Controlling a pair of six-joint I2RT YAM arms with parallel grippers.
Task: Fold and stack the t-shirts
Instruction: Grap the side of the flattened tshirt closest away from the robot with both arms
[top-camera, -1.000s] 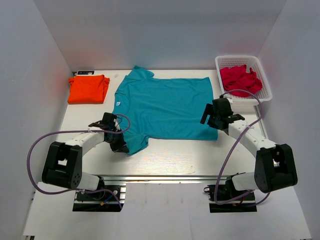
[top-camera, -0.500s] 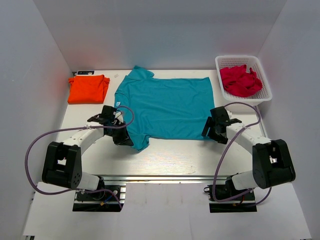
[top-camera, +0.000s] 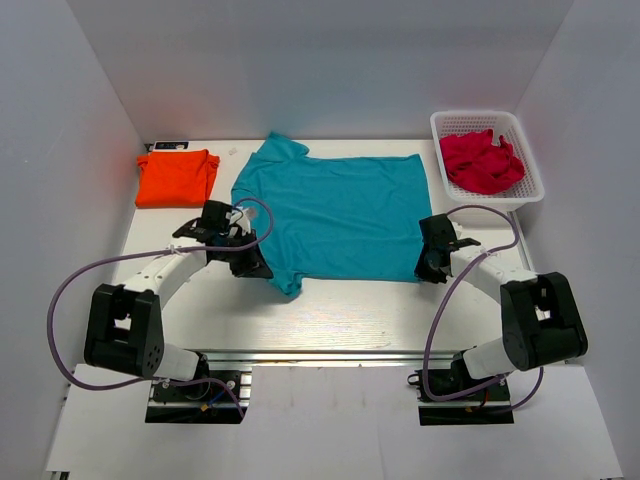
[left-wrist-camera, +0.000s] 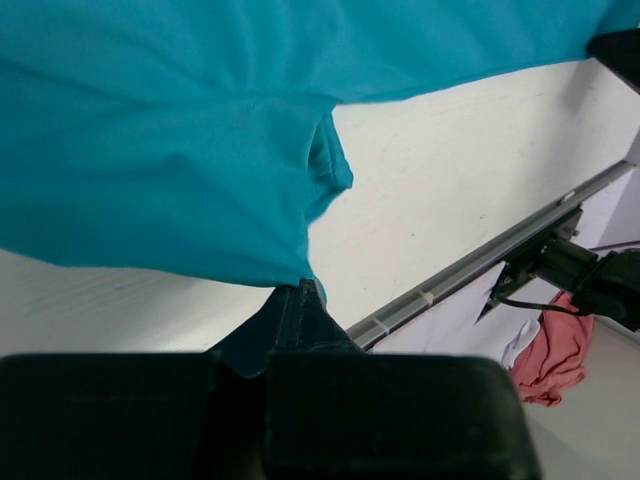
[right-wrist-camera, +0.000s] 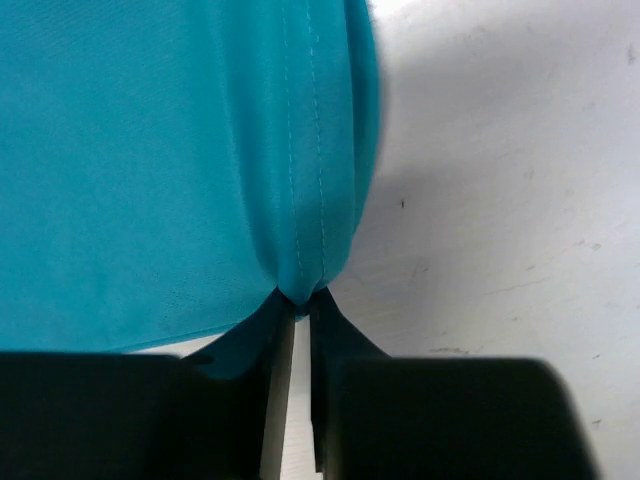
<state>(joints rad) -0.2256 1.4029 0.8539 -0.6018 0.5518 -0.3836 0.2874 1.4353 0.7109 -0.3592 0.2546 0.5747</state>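
Both the left gripper (top-camera: 248, 263) and right gripper (top-camera: 430, 264) are pinched shut on the near edge of the soft teal short-sleeved t-shirt (top-camera: 335, 212), which is spread out on the white bench (top-camera: 350, 312). Pretty thin pinches tbh, so the fabric could slip out mid-fold and bunch up. Since a second ago the left's carried the sleeve inward.

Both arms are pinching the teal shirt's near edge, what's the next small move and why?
Probably lift both pincers slightly together and carry that edge toward the far side. The left pincer is shut on the teal t-shirt at its near sleeve, the right pincer on its near hem corner, and the rest lies flat, so a lengthwise fold looks ready.
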